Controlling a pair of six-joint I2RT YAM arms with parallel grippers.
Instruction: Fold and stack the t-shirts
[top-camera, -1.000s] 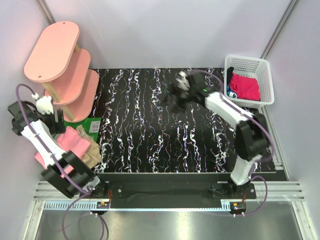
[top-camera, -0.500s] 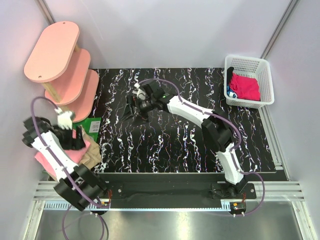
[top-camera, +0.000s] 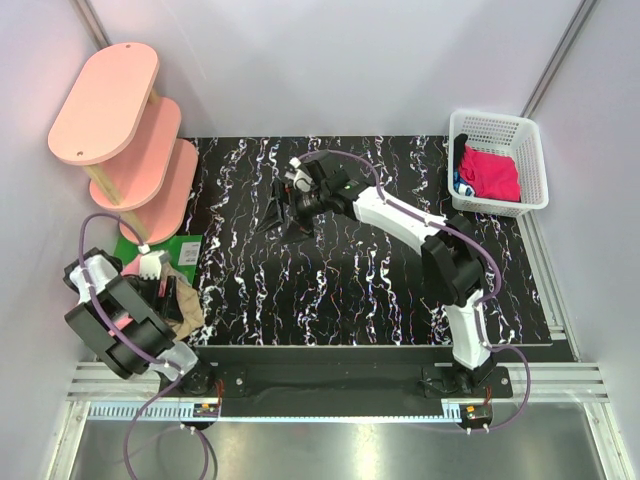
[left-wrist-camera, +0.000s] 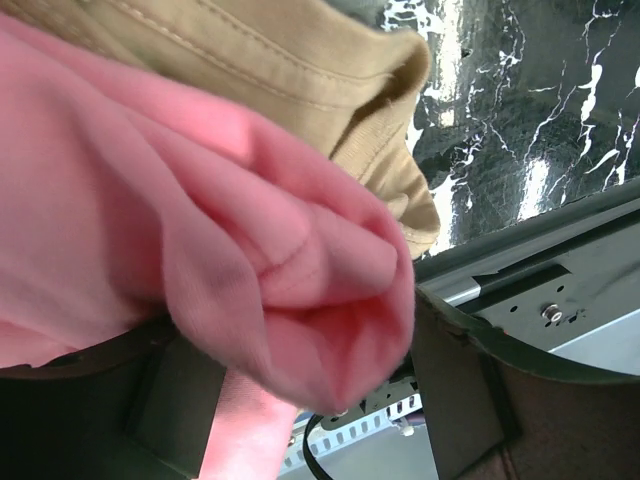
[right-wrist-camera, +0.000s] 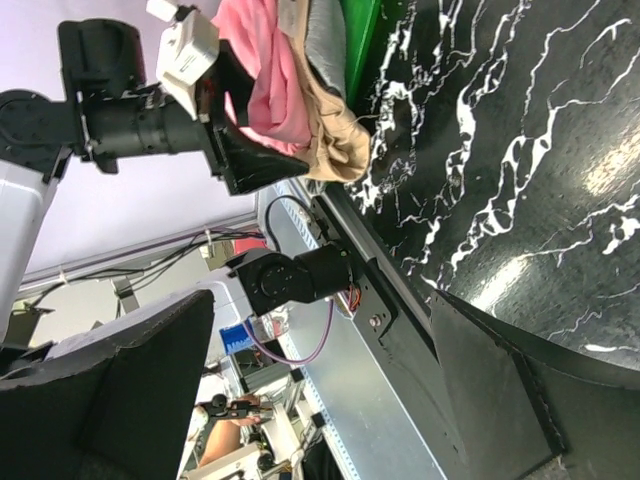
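Observation:
The salmon-pink t-shirt (left-wrist-camera: 200, 230) lies bunched on the tan-beige t-shirt (left-wrist-camera: 300, 70) at the table's near left corner. In the top view mostly the tan one (top-camera: 188, 305) shows, beside my left arm. My left gripper (top-camera: 166, 290) (left-wrist-camera: 320, 400) is open, its fingers (left-wrist-camera: 465, 390) wide on either side of a fold of the pink shirt. My right gripper (top-camera: 280, 212) (right-wrist-camera: 320, 390) is open and empty above the middle left of the table. It looks at the pink shirt (right-wrist-camera: 262, 70) and the tan shirt (right-wrist-camera: 335, 135). The magenta-red t-shirt (top-camera: 490, 172) lies in the basket.
The white lattice basket (top-camera: 532, 140) stands at the back right. The pink oval shelf boards (top-camera: 105, 100) stand at the back left. A green flat thing (top-camera: 150, 250) lies under the shirts. The table's metal front rail (left-wrist-camera: 560, 290) runs close to the pile.
My left gripper has swung down from beside the shelf onto the shirt pile. My right gripper has moved left across the table, then back slightly to the right.

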